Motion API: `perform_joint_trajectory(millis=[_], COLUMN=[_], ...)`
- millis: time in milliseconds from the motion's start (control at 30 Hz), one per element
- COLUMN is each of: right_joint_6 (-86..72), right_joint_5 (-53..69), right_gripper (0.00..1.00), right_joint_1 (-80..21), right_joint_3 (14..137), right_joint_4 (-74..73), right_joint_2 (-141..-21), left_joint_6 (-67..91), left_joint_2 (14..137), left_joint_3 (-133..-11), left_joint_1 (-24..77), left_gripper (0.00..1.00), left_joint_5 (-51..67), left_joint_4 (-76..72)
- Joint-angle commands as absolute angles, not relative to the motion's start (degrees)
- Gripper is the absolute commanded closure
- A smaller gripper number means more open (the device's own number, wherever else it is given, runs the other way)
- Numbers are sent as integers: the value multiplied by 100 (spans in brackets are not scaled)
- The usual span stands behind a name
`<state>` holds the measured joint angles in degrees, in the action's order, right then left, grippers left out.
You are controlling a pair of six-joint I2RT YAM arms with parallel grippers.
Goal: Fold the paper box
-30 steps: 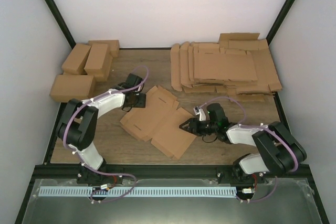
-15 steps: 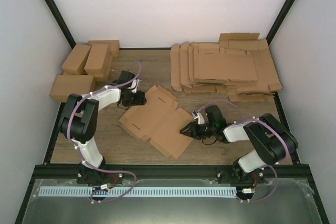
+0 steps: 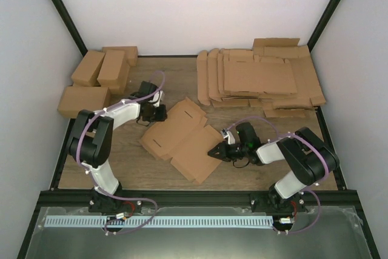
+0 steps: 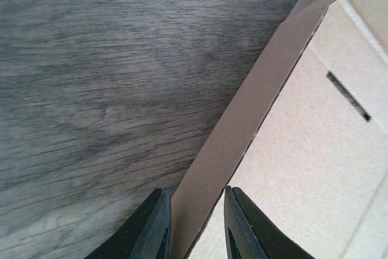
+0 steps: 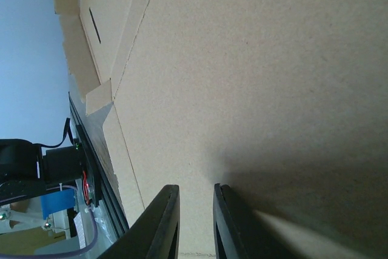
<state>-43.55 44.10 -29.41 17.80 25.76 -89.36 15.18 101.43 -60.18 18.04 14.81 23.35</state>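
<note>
The paper box [image 3: 182, 141] lies open and flat on the wooden table [image 3: 130, 168], right between the two pincers. The left pincer [image 3: 160, 116] is at the box's back left edge. The right pincer [image 3: 213, 151] is at its front right edge. So the box fills the space from one pincer to the other.

In the left wrist view, a long thin flap [image 4: 254, 101] of the box stands up off the table. Its end goes in between the left pincer's fingers [image 4: 156, 228] and is close beside the left one only. This pincer is still part open and is not yet holding the flap. On the right of the fingers in that view is the big flat part of the box, with a small dark slot [image 4: 347, 95] in it. On the left of the fingers is bare wood.

In the right wrist view, the right pincer's fingers [image 5: 168, 222] are close together, with only a thin gap between them. Brown cardboard fills nearly everything in front of them. The view is too close, so I cannot tell if this pincer is holding the box or only lying against it.

Well behind the right pincer is a pile of flat cardboard sheets [image 3: 260, 77]. Behind the left pincer, out to its left, are some folded boxes [image 3: 97, 71].
</note>
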Motion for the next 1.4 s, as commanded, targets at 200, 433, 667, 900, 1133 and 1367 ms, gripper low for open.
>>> perform_joint_trajectory(millis=[200,433,667,900,1133,1367], right_joint_6=[-4265,-4245,-4151,-3569,-3284,-2978], right_joint_5=[4282,4185,4223,3944,3469,2632], right_gripper=[83,83,83,82,80,81], right_joint_1=[-2990,-2988,-2988,-2988,-2988,-2931], right_joint_3=[1904,1919,2017,2437,2575,2900], right_joint_4=[2232,2010,1938,1223,669,-30], right_joint_2=[-8996,-8686,-8561,-7912,-7355,-7052], left_joint_6=[1442,1456,1509,1459,1282,971], left_joint_2=[10470,10491,10132,9501,9510,9802], left_joint_3=[-6535,-6583,-6720,-7193,-7752,-7983], left_joint_1=[2609,2606,2944,3963,4858,5675], left_gripper=[72,88,96,96,96,96], left_joint_5=[-647,-797,-1428,-3008,-4385,-5963], left_joint_4=[3219,3244,3659,4491,5337,5849])
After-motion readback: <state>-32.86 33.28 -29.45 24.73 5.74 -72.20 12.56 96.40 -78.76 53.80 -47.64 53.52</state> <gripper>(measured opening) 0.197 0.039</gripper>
